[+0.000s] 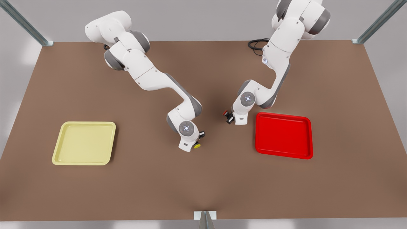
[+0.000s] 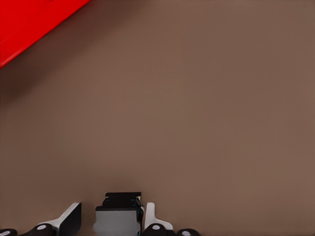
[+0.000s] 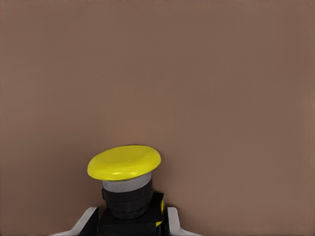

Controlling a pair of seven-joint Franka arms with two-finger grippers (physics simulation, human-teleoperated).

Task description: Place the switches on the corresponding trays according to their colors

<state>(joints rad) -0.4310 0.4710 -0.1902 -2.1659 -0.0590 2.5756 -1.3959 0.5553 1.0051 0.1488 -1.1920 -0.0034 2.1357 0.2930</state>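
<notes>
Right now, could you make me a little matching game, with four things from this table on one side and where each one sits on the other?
Things:
1. yellow-capped switch
2. red-capped switch
3. pale yellow tray
4. red tray

Places:
A. lying at the front view's left
B. in the left claw, near the red tray
C. lying at the front view's right
D. in the right claw, mid-table

Pairs: 1-D, 2-B, 3-A, 4-C
</notes>
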